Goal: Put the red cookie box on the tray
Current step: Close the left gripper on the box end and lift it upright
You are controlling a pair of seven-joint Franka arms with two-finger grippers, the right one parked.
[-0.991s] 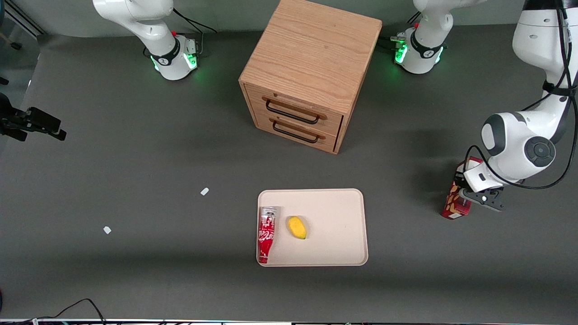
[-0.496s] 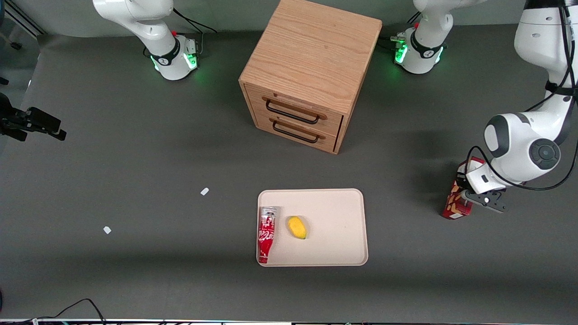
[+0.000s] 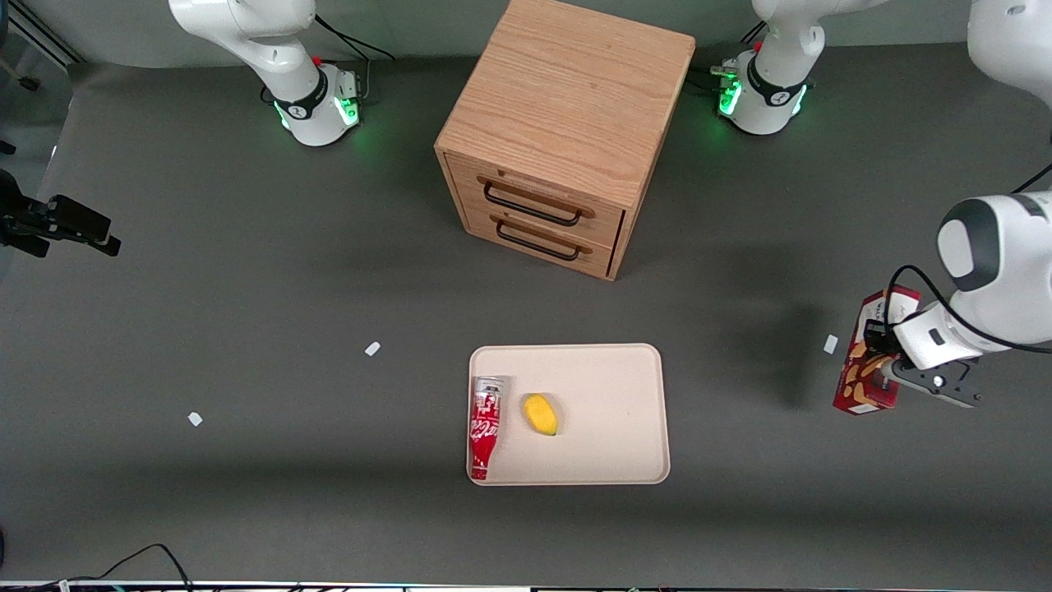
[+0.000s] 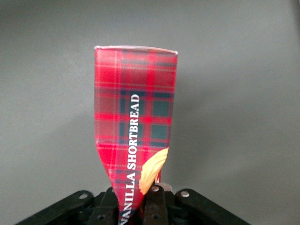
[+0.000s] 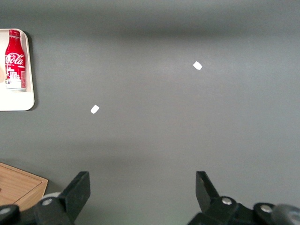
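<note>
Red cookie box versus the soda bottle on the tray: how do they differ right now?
The red cookie box is a plaid carton held in the pincer, off the tray toward the working arm's end. The soda bottle is round, tapered, and lies on the tray beside a yellow fruit. Both are mostly red.

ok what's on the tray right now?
On the tray: a red soda bottle lying along one short edge and a yellow fruit beside it. The red cookie box isn't there; the pincer holds it toward the working arm's end.
</note>
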